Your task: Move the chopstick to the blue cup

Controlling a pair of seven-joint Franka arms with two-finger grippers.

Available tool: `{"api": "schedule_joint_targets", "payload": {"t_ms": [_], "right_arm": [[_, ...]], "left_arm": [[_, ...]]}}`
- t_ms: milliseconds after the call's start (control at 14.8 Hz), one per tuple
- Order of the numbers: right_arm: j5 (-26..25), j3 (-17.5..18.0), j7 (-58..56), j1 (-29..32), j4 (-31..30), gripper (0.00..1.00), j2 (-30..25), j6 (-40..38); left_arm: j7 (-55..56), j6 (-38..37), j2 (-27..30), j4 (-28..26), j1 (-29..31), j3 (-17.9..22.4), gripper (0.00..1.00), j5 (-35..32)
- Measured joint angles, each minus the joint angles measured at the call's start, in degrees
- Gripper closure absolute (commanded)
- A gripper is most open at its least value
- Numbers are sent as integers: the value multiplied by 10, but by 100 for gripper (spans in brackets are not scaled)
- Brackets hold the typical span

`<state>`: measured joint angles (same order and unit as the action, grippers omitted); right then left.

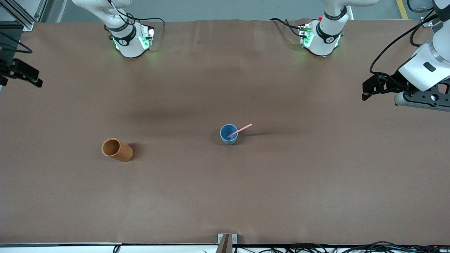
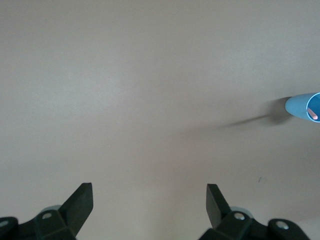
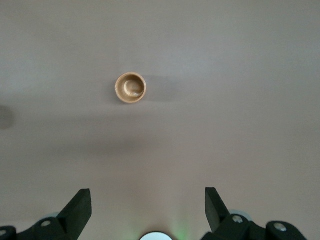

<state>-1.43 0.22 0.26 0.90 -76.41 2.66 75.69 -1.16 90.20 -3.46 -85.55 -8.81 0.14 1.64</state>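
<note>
The blue cup (image 1: 229,134) sits upright near the middle of the table (image 1: 225,196), and the chopstick (image 1: 240,130) is in it, lower end down inside the cup, leaning on the rim with its top tilted out toward the left arm's end. In the left wrist view you just catch the cup (image 2: 303,107) at the edge of the shot with a bit of pink stick (image 2: 313,114) showing inside. The orange cup (image 1: 117,150) stands well apart from it, toward the right arm's end and a bit nearer the front camera; from the right wrist view it (image 3: 130,88) looks like there's nothing in it. Left gripper (image 1: 369,89) hangs over the left arm's end of the table, fingers (image 2: 80,202) spread wide, holding nothing. Right gripper (image 1: 24,75) hangs over the other end, fingers (image 3: 80,209) spread too, also holding nothing.
</note>
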Motion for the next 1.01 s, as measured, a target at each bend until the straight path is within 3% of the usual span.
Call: {"api": "schedule_joint_targets", "payload": {"t_ms": [1014], "right_arm": [[23,0,-8,12,-48,0,-36,17]], "left_arm": [[0,0,0,0,0,0,0,0]]}}
